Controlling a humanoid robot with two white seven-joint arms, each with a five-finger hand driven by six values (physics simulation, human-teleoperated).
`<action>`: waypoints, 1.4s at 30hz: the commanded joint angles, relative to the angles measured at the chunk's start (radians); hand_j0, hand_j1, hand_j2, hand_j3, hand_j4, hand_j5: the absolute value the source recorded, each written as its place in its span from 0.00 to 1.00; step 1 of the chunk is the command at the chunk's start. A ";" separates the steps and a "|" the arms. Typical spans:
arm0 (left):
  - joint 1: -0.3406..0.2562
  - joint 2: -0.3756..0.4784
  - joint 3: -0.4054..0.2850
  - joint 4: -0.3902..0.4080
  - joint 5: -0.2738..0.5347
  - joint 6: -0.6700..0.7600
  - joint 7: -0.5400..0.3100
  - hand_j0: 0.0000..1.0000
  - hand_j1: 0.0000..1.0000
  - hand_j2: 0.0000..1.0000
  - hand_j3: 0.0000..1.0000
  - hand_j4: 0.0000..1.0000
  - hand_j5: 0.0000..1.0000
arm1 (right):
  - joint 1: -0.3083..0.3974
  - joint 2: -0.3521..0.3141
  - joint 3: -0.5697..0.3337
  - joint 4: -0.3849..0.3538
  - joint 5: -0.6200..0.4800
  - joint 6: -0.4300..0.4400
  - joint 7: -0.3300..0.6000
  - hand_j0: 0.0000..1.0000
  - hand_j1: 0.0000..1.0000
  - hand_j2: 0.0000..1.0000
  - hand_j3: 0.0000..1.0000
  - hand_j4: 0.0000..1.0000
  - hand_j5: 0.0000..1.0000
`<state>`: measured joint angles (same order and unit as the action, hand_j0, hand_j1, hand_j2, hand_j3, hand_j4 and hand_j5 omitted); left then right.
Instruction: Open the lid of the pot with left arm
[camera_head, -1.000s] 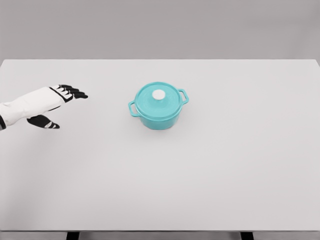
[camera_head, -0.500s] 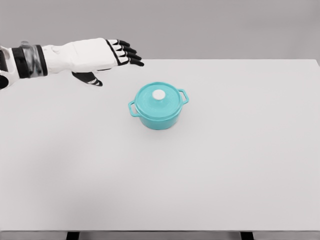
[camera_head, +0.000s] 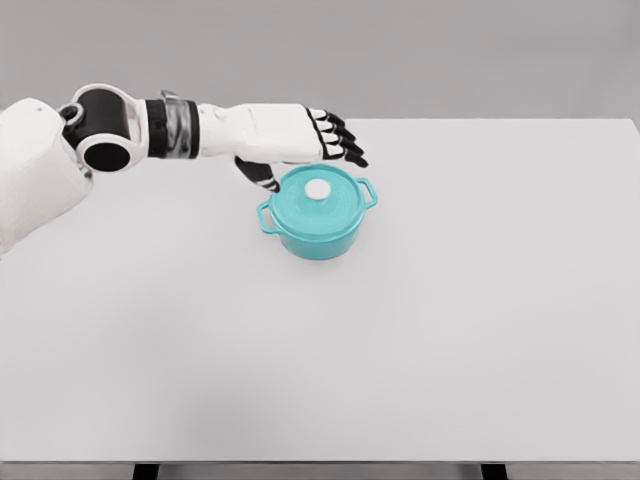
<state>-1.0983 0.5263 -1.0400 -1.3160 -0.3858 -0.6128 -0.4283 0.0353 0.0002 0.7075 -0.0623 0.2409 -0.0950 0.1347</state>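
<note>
A bare simulated test bench rather than any lived-in room; a plain, flat white rectangular worktop (camera_head: 420, 340) fills most of the frame, its dark legs just visible at the bottom edge; behind it, across the top of the frame, stands a featureless grey wall (camera_head: 450, 50); surfaces are smooth and evenly lit, with the untextured look of a rendered scene.

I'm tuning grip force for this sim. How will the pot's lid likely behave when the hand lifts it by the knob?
The lid looks rigid, so it probably won't flex. Its white knob is small and smooth, so the left hand, open just above it, may slip. Lifted off-centre, the lid would likely tilt. The squat pot on the table seems unlikely to tip.
</note>
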 joint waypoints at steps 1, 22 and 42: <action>-0.002 -0.012 -0.020 0.015 0.004 0.002 0.000 1.00 1.00 1.00 1.00 1.00 1.00 | 0.000 0.000 0.000 -0.001 0.000 0.000 0.000 1.00 1.00 1.00 1.00 1.00 1.00; -0.015 -0.062 -0.068 0.061 -0.022 0.002 -0.076 0.82 0.82 0.82 0.82 0.82 0.82 | 0.000 0.000 0.000 0.001 0.000 0.000 0.000 1.00 1.00 1.00 1.00 1.00 1.00; -0.031 -0.114 -0.064 0.164 -0.077 0.002 -0.067 0.81 0.81 0.81 0.81 0.81 0.81 | 0.000 0.000 0.000 -0.001 0.000 0.000 0.000 1.00 1.00 1.00 1.00 1.00 1.00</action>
<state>-1.1321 0.4195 -1.1064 -1.1680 -0.4628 -0.6130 -0.4979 0.0353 0.0002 0.7074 -0.0626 0.2409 -0.0949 0.1347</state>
